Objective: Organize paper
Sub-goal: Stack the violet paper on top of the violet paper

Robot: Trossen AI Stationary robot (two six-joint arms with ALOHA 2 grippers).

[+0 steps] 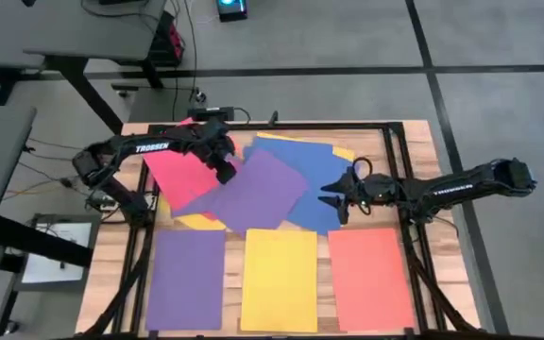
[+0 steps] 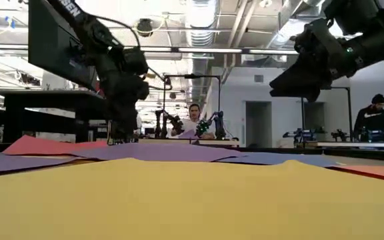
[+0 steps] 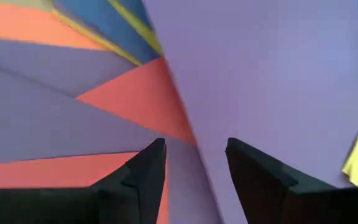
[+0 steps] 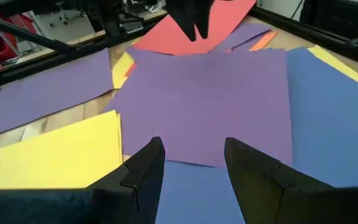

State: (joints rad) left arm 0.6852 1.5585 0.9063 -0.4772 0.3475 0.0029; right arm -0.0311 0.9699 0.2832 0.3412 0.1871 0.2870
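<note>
A loose pile of paper lies at the table's middle: a red sheet (image 1: 179,175), a purple sheet (image 1: 264,189) on top, a blue sheet (image 1: 317,175) and yellow ones beneath. Nearer the front edge a purple sheet (image 1: 187,279), a yellow sheet (image 1: 280,279) and a red-orange sheet (image 1: 369,276) lie flat side by side. My left gripper (image 1: 225,173) is open and points down, low over the spot where the top purple sheet's edge (image 3: 185,134) crosses the red sheet (image 3: 142,99). My right gripper (image 1: 333,200) is open and hangs clear above the blue sheet (image 4: 328,118). My left gripper comes from above with its open fingertips (image 2: 120,139) down at the level of the paper, one on either side of the purple sheet's edge. Whether they touch the paper, I cannot tell.
A black frame (image 1: 393,170) runs around the work area on the wooden table. Bare wood shows at the left edge (image 1: 111,255) and the right edge (image 1: 442,274). Beyond the table stand other benches and two people (image 2: 193,120).
</note>
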